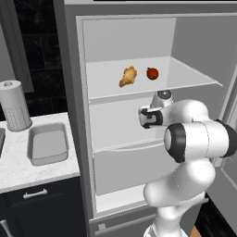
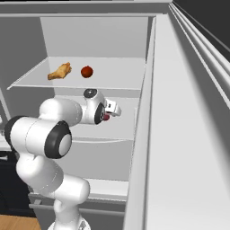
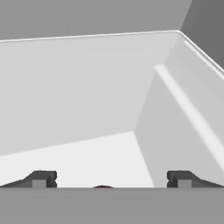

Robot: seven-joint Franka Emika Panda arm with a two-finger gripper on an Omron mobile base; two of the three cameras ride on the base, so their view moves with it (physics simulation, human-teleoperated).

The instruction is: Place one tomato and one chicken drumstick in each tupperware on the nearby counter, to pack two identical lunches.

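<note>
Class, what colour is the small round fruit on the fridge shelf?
Red: the small round tomato, clearest in the left base view.

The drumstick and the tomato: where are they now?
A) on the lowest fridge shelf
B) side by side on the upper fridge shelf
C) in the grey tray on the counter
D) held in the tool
B: the drumstick and the tomato lie next to each other on the upper shelf of the open fridge, above the arm.
</note>
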